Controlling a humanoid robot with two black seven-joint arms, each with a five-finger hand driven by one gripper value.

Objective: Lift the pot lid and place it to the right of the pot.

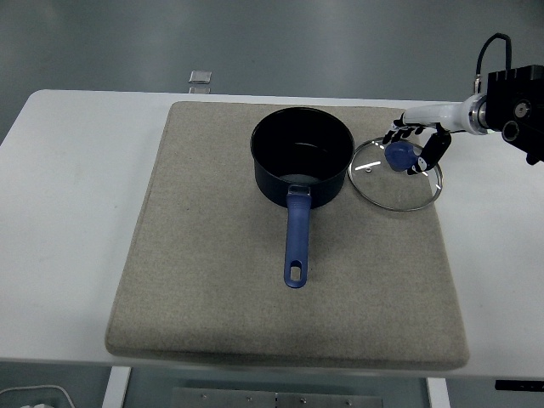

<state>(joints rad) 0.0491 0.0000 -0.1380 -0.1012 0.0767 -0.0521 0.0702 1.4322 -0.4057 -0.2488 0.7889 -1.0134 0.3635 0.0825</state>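
**Glass lid set down to the right of the open pot**

A dark pot [302, 161] is seen uncovered on a beige mat [212, 297], which is spread over the white table [68, 212]. The pot's blue handle [296, 238] is pointed toward the near edge of the table. The inside of the pot is shown dark, with a faint sheen at the bottom.

The glass lid [396, 174] is laid flat on the mat just to the right of the pot, its metal rim close beside the pot's wall; whether the two touch cannot be told. Part of the lid's rim is placed near the mat's right edge. The lid's blue knob [399, 154] is pointed upward.

The right hand [416, 146] is brought in from the right edge of the picture and is held over the lid. Its fingers [433, 149] are curled around the knob, so the lid is grasped at its knob while it rests on the mat.

A small pale square object [201, 78] is seen off the table, beyond its far edge.
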